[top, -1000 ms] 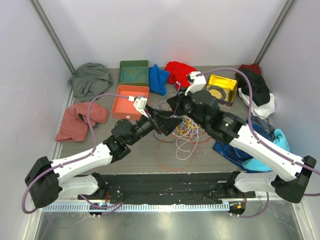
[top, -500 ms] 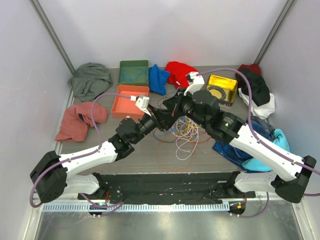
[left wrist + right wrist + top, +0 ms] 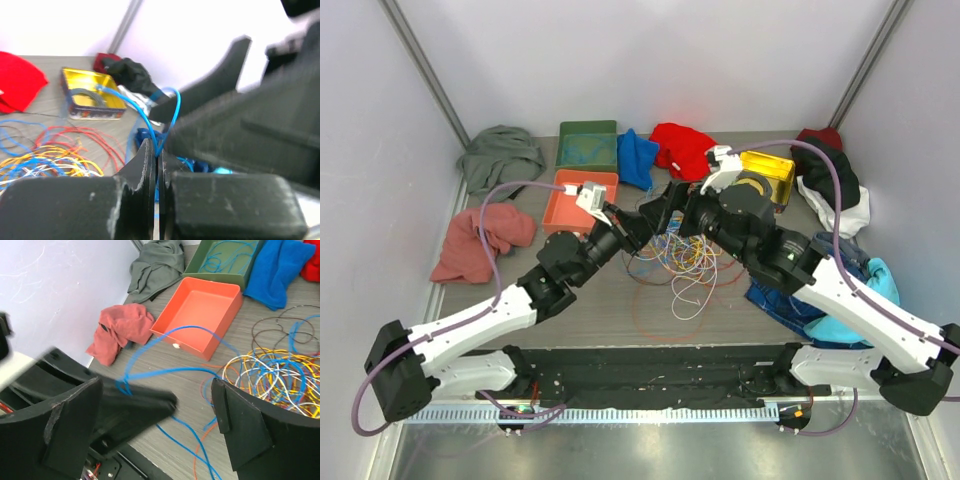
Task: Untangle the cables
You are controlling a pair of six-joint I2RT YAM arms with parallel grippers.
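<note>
The cables lie as a loose, many-coloured heap on the surface, below both sets of fingers, which meet above one edge of it. They are thin, light, limp wires. A pull on one will drag its neighbours along, and a smooth jacket can slip, so the best hold is a firm pinch on a single free run outside the heap, not on the mass. One blue cable is lifted that way: the left fingers are pressed together on it, and it arcs away from them in a tall loop down toward the heap. The right fingers stand wide apart, gripping nothing, with the blue strand and the left fingers just ahead of them. From above, the two wrists cover the pinch. The left wrist view is blurred and half filled by the right arm's dark body. A small kink beside the left fingers is perhaps a knot. Where the blue strand re-enters the heap cannot be traced.
</note>
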